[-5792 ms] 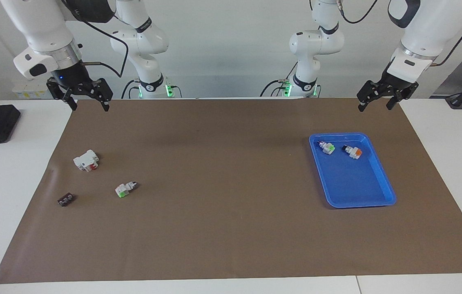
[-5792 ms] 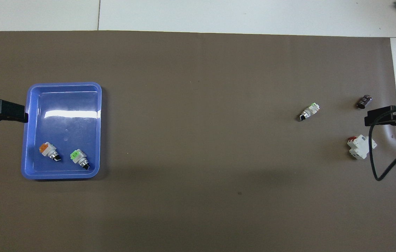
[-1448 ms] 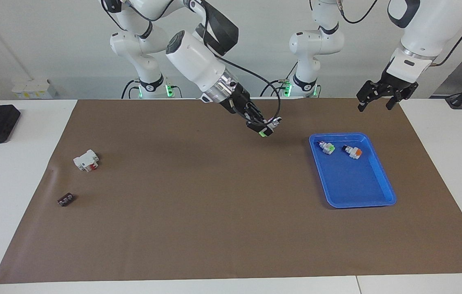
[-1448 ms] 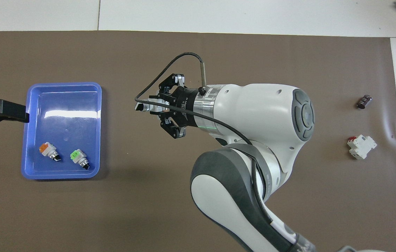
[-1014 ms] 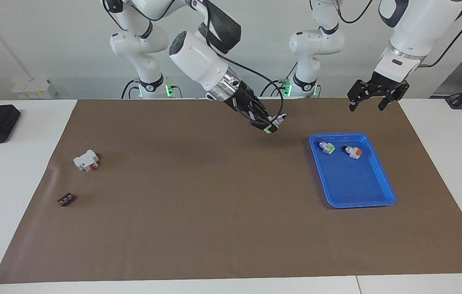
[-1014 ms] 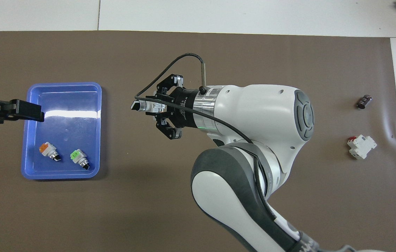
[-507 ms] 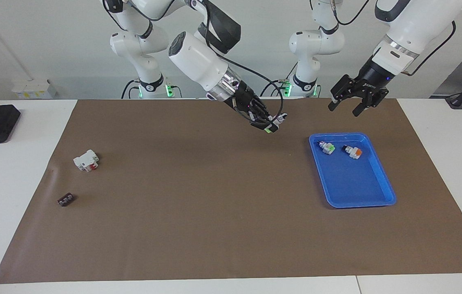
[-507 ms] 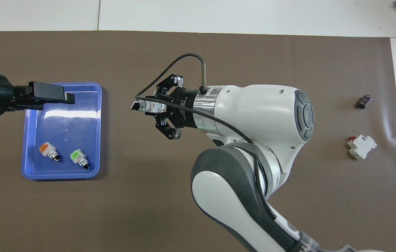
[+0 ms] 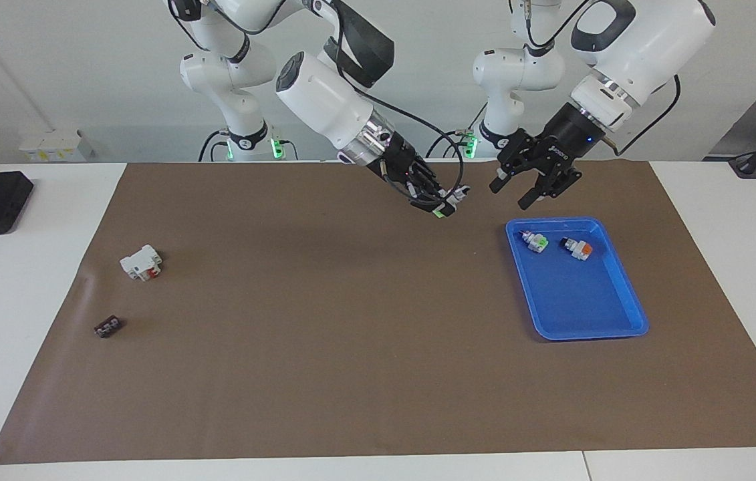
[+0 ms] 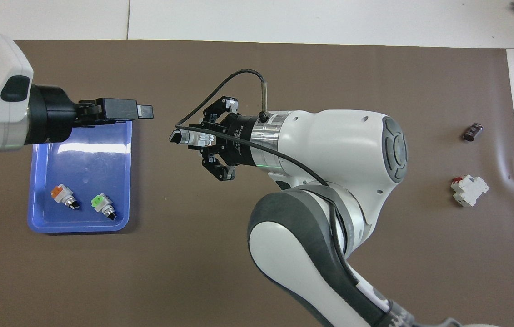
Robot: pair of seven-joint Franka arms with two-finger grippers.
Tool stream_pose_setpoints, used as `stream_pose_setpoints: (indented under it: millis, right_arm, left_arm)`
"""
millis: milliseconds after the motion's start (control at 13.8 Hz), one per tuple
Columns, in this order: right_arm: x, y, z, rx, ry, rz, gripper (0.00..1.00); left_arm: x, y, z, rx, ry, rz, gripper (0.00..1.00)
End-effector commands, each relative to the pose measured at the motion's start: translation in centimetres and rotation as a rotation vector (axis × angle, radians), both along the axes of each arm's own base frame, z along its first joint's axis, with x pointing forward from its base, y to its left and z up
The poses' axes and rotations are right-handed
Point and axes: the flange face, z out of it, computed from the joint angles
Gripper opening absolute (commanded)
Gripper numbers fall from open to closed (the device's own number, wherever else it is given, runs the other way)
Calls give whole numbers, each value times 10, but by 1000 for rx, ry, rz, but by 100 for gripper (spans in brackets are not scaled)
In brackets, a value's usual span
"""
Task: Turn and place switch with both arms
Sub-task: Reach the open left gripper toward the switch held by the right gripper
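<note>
Mid-air handover of the switch

Right end effector (image 9: 442,202) clamps the switch (image 9: 445,208), stem outward, so the spread left end effector (image 9: 515,189) can take it near the tray (image 9: 625,280).

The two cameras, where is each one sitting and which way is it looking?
Facing view: high across the table, looking at the robots; both arms show in part, the right gripper holding the switch up over the mat, the left gripper beside it.
Overhead view: above the robots' end, looking steeply down; the right arm fills the middle, the left gripper reaches over the blue tray.
Both show the tray, the held switch and both grippers, half a turn apart.
</note>
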Motion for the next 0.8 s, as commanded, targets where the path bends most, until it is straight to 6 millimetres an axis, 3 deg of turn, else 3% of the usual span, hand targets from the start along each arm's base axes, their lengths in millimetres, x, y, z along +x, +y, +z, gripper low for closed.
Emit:
stream_pose_setpoints:
  millis: [0, 145, 362, 724]
  right_arm:
    - [-1, 2, 0, 20, 17, -16, 0]
    - [-1, 2, 0, 20, 17, -16, 0]
    - [-1, 2, 0, 20, 17, -16, 0]
    - [-1, 2, 0, 19, 17, -14, 0]
  left_arm:
    - [-12, 4, -2, -13, -77, -76, 69]
    - [-16, 3, 0, -24, -126, -150, 68]
    - [-21, -2, -3, -10, -169, -234, 59]
    - [-28, -26, -6, -3, -213, -292, 51]
